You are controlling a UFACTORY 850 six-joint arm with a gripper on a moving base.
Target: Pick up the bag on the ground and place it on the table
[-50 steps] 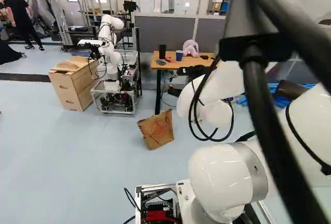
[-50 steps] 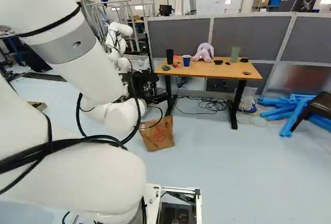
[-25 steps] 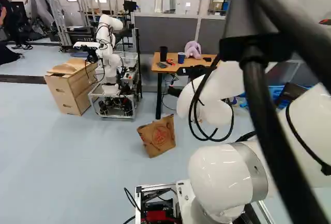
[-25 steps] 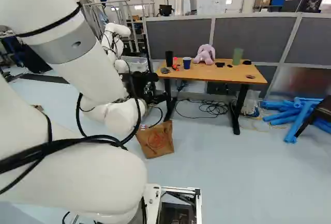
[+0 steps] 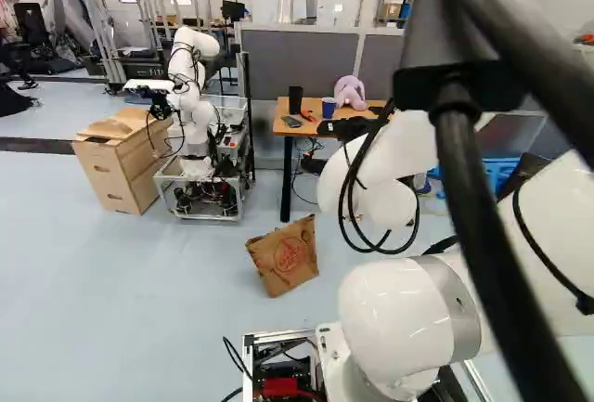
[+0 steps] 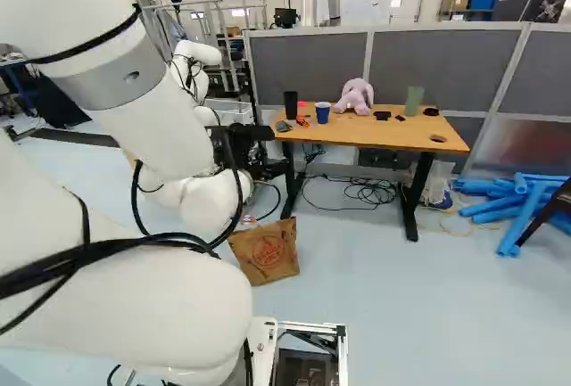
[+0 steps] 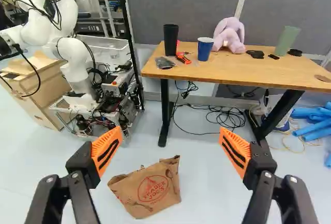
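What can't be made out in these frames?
Bag: contents, hidden by its own paper, all views.
Table: partly behind the arm, left base view; one end cut off by the wrist view's edge.
Wooden box: mostly behind the arm, right base view.
Black cup: inside, hidden by its wall, wrist view.

My own arm (image 5: 399, 318) hides the right end of the table (image 5: 275, 124) in the left base view. My wrist view cuts off that end too, plus another robot's (image 7: 37, 25) top and some blue tubes (image 7: 313, 129). I can't see inside the bag (image 7: 150, 190).
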